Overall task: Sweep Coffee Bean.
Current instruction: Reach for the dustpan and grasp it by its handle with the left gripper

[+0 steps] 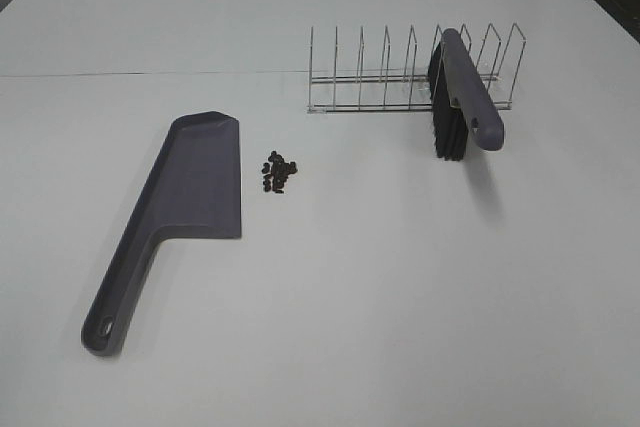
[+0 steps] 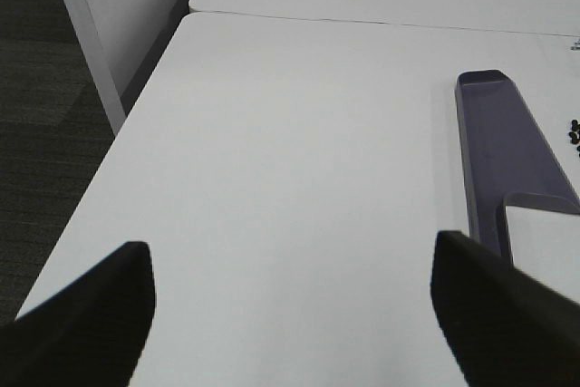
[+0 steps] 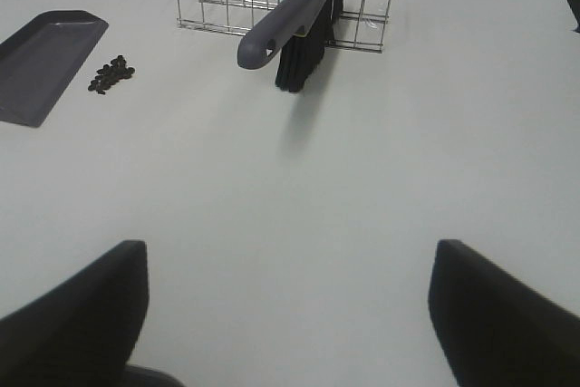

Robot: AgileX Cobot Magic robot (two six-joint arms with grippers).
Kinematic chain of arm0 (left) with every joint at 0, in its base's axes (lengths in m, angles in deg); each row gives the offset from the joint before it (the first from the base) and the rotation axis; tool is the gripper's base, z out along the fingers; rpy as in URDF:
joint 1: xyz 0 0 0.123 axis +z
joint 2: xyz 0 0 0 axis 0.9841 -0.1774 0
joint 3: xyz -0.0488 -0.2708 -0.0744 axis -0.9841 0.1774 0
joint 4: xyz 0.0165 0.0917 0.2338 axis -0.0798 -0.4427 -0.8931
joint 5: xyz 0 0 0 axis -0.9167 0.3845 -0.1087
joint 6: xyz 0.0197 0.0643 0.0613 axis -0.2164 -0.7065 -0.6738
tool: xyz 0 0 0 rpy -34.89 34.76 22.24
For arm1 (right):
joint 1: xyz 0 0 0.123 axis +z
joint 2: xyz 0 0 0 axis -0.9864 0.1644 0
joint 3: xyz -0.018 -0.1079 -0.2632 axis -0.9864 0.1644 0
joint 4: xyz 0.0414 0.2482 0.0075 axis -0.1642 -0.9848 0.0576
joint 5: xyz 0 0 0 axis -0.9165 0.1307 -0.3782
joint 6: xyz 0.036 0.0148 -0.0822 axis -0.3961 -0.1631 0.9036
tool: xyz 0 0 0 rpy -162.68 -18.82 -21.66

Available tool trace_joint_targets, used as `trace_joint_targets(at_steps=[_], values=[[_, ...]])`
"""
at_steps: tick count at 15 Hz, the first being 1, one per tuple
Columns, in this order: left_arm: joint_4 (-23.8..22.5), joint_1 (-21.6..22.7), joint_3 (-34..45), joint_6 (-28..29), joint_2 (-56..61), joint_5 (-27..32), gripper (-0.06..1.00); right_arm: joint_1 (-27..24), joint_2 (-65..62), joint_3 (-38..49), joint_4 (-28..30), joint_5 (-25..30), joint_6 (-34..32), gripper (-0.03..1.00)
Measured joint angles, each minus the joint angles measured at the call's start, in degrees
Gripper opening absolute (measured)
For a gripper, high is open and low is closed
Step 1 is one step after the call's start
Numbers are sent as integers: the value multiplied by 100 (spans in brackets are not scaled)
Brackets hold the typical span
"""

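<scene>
A white worktop (image 1: pixel 400 297) carries a grey-purple dustpan (image 1: pixel 190 187) lying flat on the left of the overhead view, handle toward the near edge. A wire rack (image 1: pixel 360 105) stands farther back, with a brush (image 1: pixel 470 87) propped in its right end, black bristles down. The left gripper (image 2: pixel 290 246) and right gripper (image 3: pixel 290 246) both hover with fingers spread wide, holding nothing. The coffee bean (image 1: pixel 279 172) cluster sits just beside the dustpan's right edge.

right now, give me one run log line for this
phase: pre-sweep | left tool: open, empty | right tool: open, empty | coffee beans: piled beside dustpan | brush: resting on wire rack
</scene>
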Motion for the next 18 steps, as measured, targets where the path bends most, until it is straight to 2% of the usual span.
trace_joint_targets(at_steps=[18], values=[[0,0,0,0,0,0,78,0,0,0,0,0,0,74]])
